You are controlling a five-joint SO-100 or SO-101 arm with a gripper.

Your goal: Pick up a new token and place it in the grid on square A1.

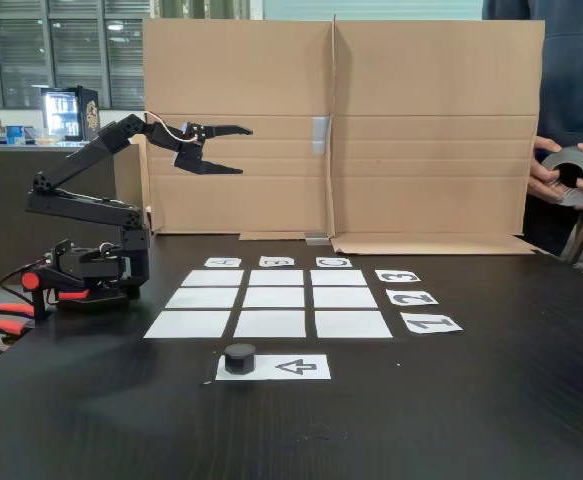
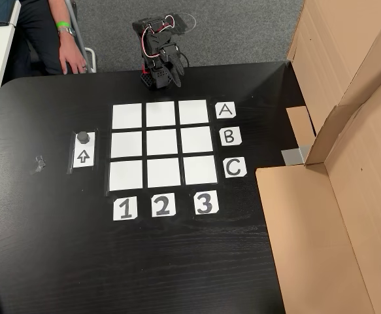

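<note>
On the black table (image 1: 491, 400), backed by a brown cardboard screen (image 1: 431, 130), the grid of nine white paper cells (image 2: 163, 141) lies bare — the other view reads labels A to C and 1 to 3 — while the small black puck token (image 1: 239, 356) sits on the arrow strip (image 1: 296, 367), and the fixed view shows the black gripper (image 1: 244, 150) raised, jaws apart.

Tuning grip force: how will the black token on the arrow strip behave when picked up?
The token looks rigid, so probably won't deform. Squat and flat-standing, it likely won't tip, though on edge it could roll. Its small size suggests lightness.
</note>
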